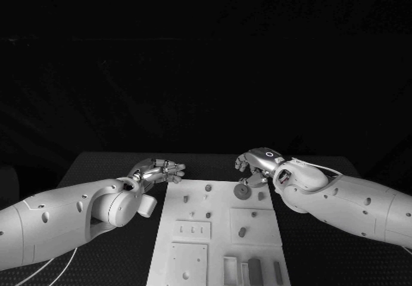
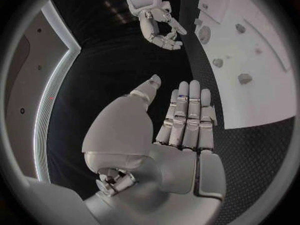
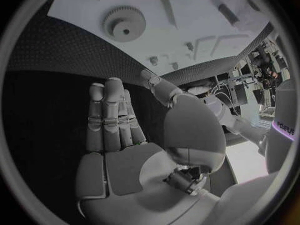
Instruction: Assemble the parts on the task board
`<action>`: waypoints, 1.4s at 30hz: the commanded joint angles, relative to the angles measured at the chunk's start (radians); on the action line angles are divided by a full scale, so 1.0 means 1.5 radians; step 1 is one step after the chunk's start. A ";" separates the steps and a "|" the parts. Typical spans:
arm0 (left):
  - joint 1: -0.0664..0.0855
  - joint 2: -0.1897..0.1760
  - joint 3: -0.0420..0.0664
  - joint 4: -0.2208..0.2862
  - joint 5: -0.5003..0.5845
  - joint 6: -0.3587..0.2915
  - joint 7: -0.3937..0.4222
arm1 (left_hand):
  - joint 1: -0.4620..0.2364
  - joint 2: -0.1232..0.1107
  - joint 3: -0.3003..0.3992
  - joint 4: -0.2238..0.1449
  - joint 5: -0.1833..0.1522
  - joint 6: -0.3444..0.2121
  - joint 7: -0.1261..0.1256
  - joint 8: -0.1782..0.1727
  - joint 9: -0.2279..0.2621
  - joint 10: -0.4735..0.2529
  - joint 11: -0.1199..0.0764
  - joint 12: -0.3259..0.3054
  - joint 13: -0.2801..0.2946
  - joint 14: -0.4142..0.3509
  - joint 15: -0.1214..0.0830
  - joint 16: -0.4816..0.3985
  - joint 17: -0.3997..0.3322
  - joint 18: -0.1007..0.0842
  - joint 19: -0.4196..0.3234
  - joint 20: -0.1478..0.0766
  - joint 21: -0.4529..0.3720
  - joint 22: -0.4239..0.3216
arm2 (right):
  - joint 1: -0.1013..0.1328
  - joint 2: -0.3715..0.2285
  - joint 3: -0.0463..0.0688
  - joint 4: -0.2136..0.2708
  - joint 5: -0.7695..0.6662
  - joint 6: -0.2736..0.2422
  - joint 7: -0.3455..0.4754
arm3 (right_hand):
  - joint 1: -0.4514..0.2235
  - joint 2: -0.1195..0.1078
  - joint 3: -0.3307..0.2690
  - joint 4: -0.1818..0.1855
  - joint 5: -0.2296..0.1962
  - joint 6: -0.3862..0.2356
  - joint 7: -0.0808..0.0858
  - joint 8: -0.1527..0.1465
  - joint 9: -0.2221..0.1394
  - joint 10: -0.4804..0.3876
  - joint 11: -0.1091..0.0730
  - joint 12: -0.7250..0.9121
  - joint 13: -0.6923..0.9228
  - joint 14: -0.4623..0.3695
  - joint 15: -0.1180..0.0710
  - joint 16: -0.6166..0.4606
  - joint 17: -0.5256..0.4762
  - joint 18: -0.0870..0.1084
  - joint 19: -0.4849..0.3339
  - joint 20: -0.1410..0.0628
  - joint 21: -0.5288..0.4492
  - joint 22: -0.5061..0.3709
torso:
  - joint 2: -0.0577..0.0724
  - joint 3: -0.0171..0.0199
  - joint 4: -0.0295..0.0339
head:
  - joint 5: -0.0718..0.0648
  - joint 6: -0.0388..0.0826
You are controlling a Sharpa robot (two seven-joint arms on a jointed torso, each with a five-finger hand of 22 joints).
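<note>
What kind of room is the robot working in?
Probably a robot test lab. A white task board with a gear lies on a black table, and both hands, left and right, hover open.

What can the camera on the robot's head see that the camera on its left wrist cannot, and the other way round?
The head view alone takes in the left arm and right arm, plus the near end of the task board with its rectangular blocks. The left wrist view alone shows the left robot hand from the palm side, fingers straight and empty. Both show the white task board, the toothed wheel on it, and the right robot hand.
</note>
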 commanded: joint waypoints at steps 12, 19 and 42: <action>-0.004 0.002 0.000 -0.001 0.010 0.009 0.011 | -0.007 0.004 0.002 -0.004 0.003 0.004 0.003 -0.004 -0.001 0.003 0.003 -0.005 -0.001 0.001 0.005 -0.002 -0.001 0.000 0.005 0.002 0.002 0.010 | -0.016 -0.007 -0.001 -0.014 -0.018 0.106 0.000 | -0.010 0.000 -0.052 0.000 -0.005 -0.009 -0.006 0.002 -0.003 -0.009 0.002 -0.002 -0.003 -0.016 0.002 0.027 0.004 0.010 -0.015 -0.002 0.016 0.014 | -0.004 0.0073 -0.0073 | 0.000 -0.010; -0.004 0.006 0.000 -0.003 0.010 0.010 0.011 | -0.008 0.004 0.002 -0.004 0.002 0.004 0.003 -0.004 0.000 0.004 0.004 -0.005 -0.001 0.001 0.005 -0.002 -0.001 0.000 0.005 0.002 0.002 0.010 | -0.025 0.013 -0.004 -0.045 -0.030 0.115 0.000 | 0.000 -0.006 -0.060 -0.002 -0.031 -0.021 -0.022 -0.003 -0.006 -0.024 0.007 -0.008 -0.006 -0.031 0.006 0.032 0.002 0.010 -0.025 -0.001 0.017 0.012 | -0.005 0.0058 -0.0051 | 0.001 -0.015; -0.005 0.007 0.000 -0.004 0.010 0.012 0.009 | -0.010 0.004 0.002 -0.004 0.002 0.004 0.004 -0.005 -0.001 0.004 0.004 -0.006 -0.001 0.001 0.005 -0.002 -0.001 0.000 0.005 0.002 0.002 0.010 | -0.033 0.042 -0.010 -0.083 -0.034 0.115 0.001 | 0.020 0.017 -0.048 0.004 -0.037 -0.021 -0.015 0.010 0.002 0.035 -0.017 0.053 0.032 -0.043 -0.015 0.066 0.006 0.010 -0.026 0.001 0.034 0.012 | -0.004 0.0047 -0.0039 | 0.003 -0.024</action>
